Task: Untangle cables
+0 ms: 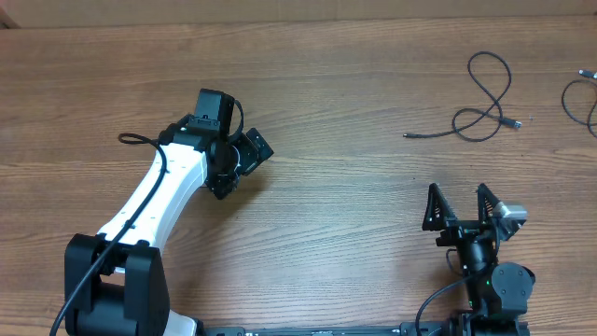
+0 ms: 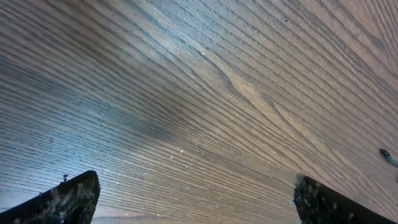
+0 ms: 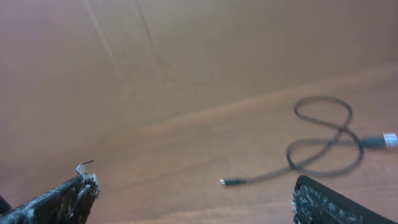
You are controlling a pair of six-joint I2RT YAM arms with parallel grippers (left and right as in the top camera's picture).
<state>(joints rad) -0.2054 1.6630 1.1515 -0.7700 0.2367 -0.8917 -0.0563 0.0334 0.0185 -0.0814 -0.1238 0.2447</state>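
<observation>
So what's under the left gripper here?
The left gripper stands open over bare wooden table, with nothing between its jaws in the wrist view. Overhead, the left arm itself covers that spot; the looped cable lies far off to the right.

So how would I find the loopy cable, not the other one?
Start at the wooden table, then go to its far right part, past the open right end effector. There lies a thin black cable twisted into a figure-eight, with one straight tail. Its neighbour, another black cable, runs off the picture's right edge; this one shows whole.
</observation>
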